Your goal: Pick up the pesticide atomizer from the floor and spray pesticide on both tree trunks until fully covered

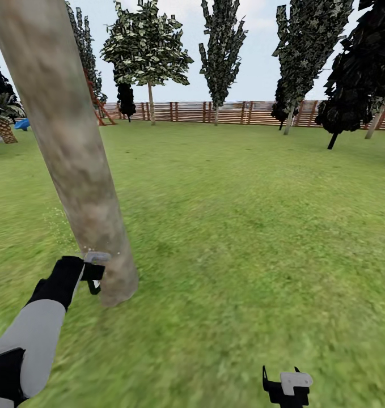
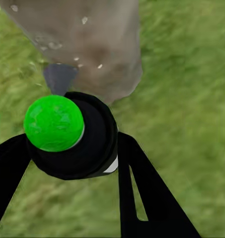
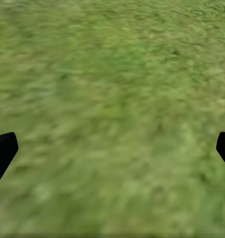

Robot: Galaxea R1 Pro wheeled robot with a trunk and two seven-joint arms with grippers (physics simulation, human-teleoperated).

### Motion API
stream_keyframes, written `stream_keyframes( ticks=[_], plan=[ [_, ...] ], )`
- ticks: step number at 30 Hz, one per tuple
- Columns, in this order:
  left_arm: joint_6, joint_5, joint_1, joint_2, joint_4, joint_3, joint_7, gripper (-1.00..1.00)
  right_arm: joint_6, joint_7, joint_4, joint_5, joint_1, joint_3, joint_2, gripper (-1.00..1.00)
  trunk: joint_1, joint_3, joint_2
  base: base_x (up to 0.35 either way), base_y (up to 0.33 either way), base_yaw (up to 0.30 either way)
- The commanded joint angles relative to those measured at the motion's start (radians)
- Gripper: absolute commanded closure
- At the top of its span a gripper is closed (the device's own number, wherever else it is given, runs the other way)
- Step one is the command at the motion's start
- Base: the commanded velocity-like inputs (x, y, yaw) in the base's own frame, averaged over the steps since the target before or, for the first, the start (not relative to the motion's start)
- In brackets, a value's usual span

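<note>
A: Status on the spray job?

B: The left gripper [image 2: 75,148] is clamped on the pesticide atomizer [image 2: 67,136], so pickup is done. In the left wrist view the green spot sits on top, black fingers on either side of the bottle. The nozzle is aimed at the base of the near tree trunk [image 1: 67,141], left of centre, close to the bark.

A: Any coverage yet?

B: Some. There are a few white specks of pesticide [image 2: 84,20] on the bark low down, and faint dots over the grass [image 1: 243,226] just left of the trunk. I'd judge this trunk only started: the upper trunk looks bare from the head view.

A: Second tree?

B: I can't tell which one it is. Several trees stand far off along the fence [image 1: 215,111], none visibly sprayed. So one trunk mostly left, the other wholly.

A: Right arm?

B: The right gripper [image 1: 288,385] is low at the near right, jaws wide apart, empty, over grass.

A: Blind spots?

B: The trunk's top is cut off, its far side is hidden, and the bottle in the head view is too small to make out.
</note>
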Motion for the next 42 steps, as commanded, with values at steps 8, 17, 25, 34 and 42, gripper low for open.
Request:
stream_keyframes(
  ticks=[8, 17, 25, 34, 42],
  plan=[
    [0.030, 0.009, 0.000, 0.129, -0.069, 0.000, -0.007, 1.00, 0.001, 0.000, 0.000, 0.000, 0.000, 0.001, 0.000, -1.00, 0.000, 0.000, 0.000, 0.000, 0.000, 0.000],
    [0.102, 0.006, -0.011, 0.112, -0.173, -0.002, -0.007, 1.00, 0.002, 0.000, 0.000, 0.000, 0.000, 0.001, 0.000, -1.00, 0.000, 0.000, 0.000, 0.000, 0.040, 0.000],
    [0.175, 0.009, -0.030, 0.024, -0.210, -0.039, -0.036, 1.00, 0.002, 0.000, 0.001, 0.001, 0.000, 0.001, 0.001, -1.00, 0.000, 0.000, 0.000, 0.000, 0.002, 0.000],
    [0.206, 0.007, -0.056, 0.113, -0.213, -0.046, -0.070, 1.00, 0.002, 0.000, 0.001, 0.001, 0.000, 0.001, 0.001, -1.00, 0.000, 0.000, 0.000, 0.000, 0.000, 0.000],
    [0.207, 0.009, -0.068, 0.063, -0.220, -0.103, -0.073, 1.00, 0.002, 0.000, 0.001, 0.001, 0.000, 0.001, 0.001, -1.00, 0.000, 0.000, 0.000, 0.000, 0.000, 0.000]
  ],
)
